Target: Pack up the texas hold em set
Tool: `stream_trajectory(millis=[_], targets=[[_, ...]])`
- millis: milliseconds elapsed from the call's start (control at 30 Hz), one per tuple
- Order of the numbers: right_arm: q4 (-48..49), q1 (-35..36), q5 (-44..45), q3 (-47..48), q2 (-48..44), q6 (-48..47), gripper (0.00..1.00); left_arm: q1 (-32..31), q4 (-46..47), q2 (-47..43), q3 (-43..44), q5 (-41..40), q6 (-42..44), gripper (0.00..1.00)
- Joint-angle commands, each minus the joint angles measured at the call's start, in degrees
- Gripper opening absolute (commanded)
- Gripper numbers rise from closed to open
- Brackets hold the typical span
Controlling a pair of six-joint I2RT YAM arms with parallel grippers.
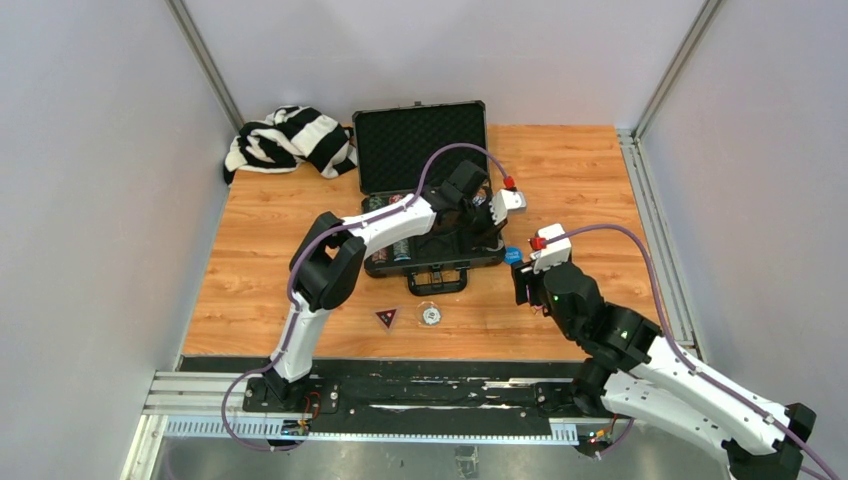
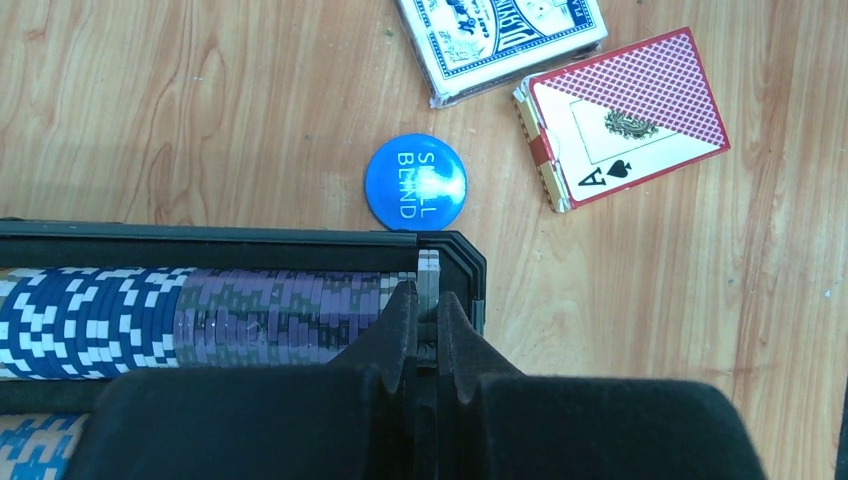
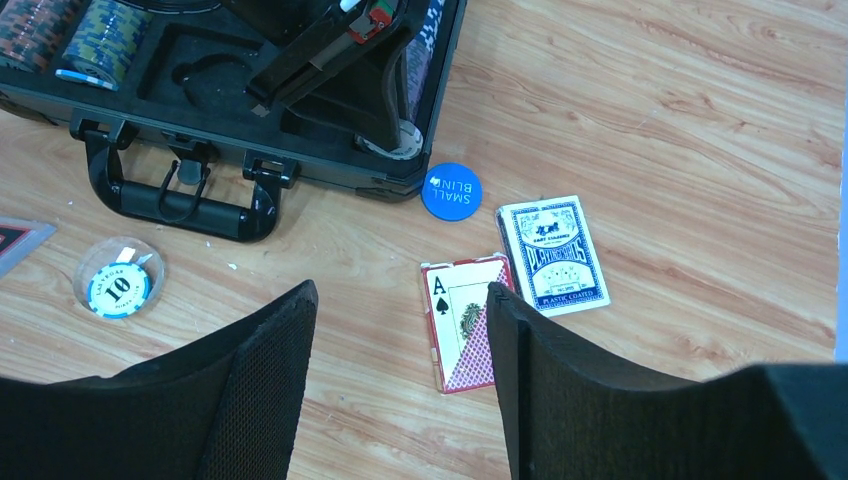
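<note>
A black-and-white striped cloth [image 1: 290, 140] lies bunched at the upper left of the wooden worktop [image 1: 580, 180] in the overhead view. Just right of it, at upper centre, the black hard case [image 1: 420, 140] stands open, its foam-lined lid raised at the back and its handle facing the bottom of the frame. Below the handle, a dark triangular marker [image 1: 386, 318] and a chip in a clear round holder [image 1: 430, 315] lie side by side on the wood.

The left arm reaches into the right end of the case. In its wrist view, a row of blue-and-white chips [image 2: 80, 315] and purple-grey chips [image 2: 280, 315] lies on edge in a slot, and the left fingers [image 2: 400, 320] are pressed together on a pale chip [image 2: 428, 270] at the right end of that row.

Just outside the case's right corner lies a blue "Small Blind" disc [image 3: 451, 191]. Near it, further right, a blue-backed card deck [image 3: 553, 253] and a red-backed deck [image 3: 465, 335] showing the ace of spades lie next to each other.

At the right, the right fingers [image 3: 260, 380] are partly open, holding nothing, above the red-backed deck.
</note>
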Motion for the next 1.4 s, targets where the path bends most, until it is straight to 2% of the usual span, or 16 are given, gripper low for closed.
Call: stream_trajectory(millis=[0,133,433,467,600,1000,1133,1200,1267,1367], targets=[[-0.92,-0.58,0.15,0.53,0.53,0.22,0.62,0.24,-4.64,0.49,-1.59,-3.43,3.35,0.02],[-0.94,-0.59,0.15,0.52,1.00,0.20,0.62,0.24,-6.94,0.56,-2.07,-4.73,4.81,0.03],[-0.81,-0.59,-0.19,0.44,1.54,0.21,0.62,0.24,-7.33,0.70,-2.72,-6.56,4.69,0.13],[-0.80,-0.59,-0.20,0.40,1.62,0.17,0.62,0.30,-7.37,0.79,-2.64,-6.94,4.67,0.17],[-0.68,-0.59,0.16,0.32,1.82,0.28,0.62,0.24,-7.49,0.88,-2.62,-7.51,4.63,0.25],[-0.69,-0.59,-0.23,0.26,2.11,0.47,0.62,0.24,-6.83,-0.28,-2.22,-8.97,3.38,0.30],[-0.34,-0.59,-1.47,0.23,3.41,1.38,0.64,0.32,-0.11,-5.68,-5.02,-9.93,0.27,0.30],[-0.38,-0.59,-2.53,0.05,5.09,3.36,0.81,0.39,6.79,-10.17,-8.87,-12.08,-3.19,0.31],[1.01,-0.55,-4.88,-0.16,7.12,4.21,0.86,1.04,15.06,-14.54,-13.86,-16.25,-7.46,0.32],[3.29,-0.55,-11.64,0.07,10.57,4.18,0.87,3.64,24.06,-20.04,-20.51,-20.72,-14.80,0.34]])
